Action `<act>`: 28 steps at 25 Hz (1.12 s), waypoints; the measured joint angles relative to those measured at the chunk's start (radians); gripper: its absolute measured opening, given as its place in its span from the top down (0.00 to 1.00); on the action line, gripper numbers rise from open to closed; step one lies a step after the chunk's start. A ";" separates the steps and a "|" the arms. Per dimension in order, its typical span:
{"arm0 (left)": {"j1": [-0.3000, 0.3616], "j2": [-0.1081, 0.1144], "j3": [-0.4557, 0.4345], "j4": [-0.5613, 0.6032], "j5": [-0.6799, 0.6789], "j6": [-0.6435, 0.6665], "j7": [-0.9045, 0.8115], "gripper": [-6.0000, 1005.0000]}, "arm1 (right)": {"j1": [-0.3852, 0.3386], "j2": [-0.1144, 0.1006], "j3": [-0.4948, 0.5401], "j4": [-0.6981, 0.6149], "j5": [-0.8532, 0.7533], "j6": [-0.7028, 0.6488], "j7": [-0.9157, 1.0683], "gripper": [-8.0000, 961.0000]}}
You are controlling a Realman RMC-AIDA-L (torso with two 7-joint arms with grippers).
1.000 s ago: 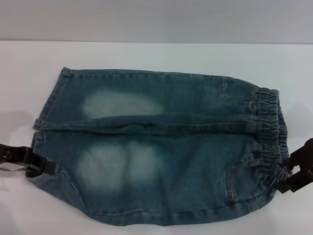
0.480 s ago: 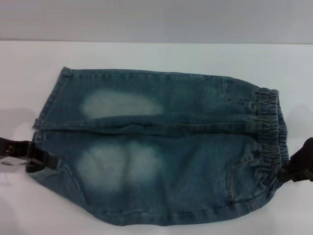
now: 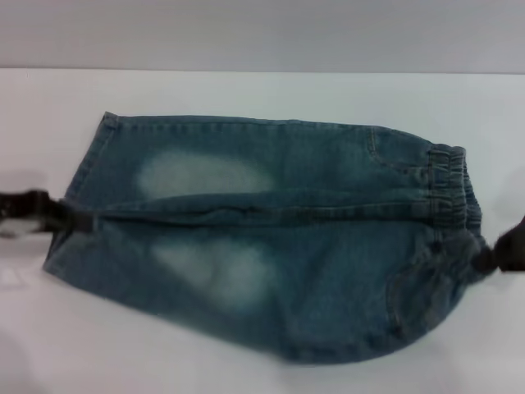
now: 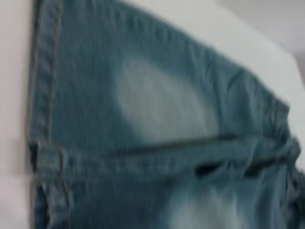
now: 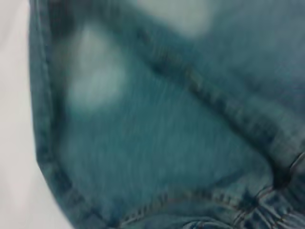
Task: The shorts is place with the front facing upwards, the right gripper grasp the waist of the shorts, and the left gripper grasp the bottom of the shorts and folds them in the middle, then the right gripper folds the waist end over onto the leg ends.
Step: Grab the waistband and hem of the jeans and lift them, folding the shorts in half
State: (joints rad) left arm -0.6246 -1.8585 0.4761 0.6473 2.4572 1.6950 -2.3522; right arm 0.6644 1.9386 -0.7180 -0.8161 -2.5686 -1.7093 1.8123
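Denim shorts lie across the white counter with the front up, leg hems toward the robot's left and the elastic waistband toward its right. The far leg lies flat on the counter, while the near leg is raised along its near edge and drawn inward, its fabric slanting up toward both ends. Pale faded patches mark each leg. The left claw pinches the hem of the near leg, right at the gap between the two legs. The right claw clamps the near corner of the waistband, with the cloth bunched where it bites. Both wrist views show only blue denim close up, with seams and a strip of white counter beside it.
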 joint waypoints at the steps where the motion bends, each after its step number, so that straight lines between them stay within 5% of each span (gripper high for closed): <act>1: 0.000 0.000 -0.024 0.000 0.000 -0.012 -0.005 0.95 | -0.009 -0.012 0.022 0.005 0.036 0.001 -0.002 0.99; 7: 0.003 -0.024 -0.133 0.000 -0.031 -0.149 -0.015 0.95 | -0.094 -0.036 0.163 0.059 0.244 0.067 -0.002 0.98; 14: -0.008 -0.046 -0.121 0.000 -0.100 -0.283 0.013 0.95 | -0.171 0.002 0.196 0.138 0.439 0.316 -0.038 0.97; 28: -0.047 -0.101 -0.057 0.001 -0.122 -0.496 0.090 0.95 | -0.108 0.069 0.195 0.254 0.539 0.604 -0.168 0.94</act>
State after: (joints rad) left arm -0.6712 -1.9598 0.4196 0.6487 2.3351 1.1993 -2.2622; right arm 0.5568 2.0080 -0.5231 -0.5620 -2.0296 -1.1058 1.6441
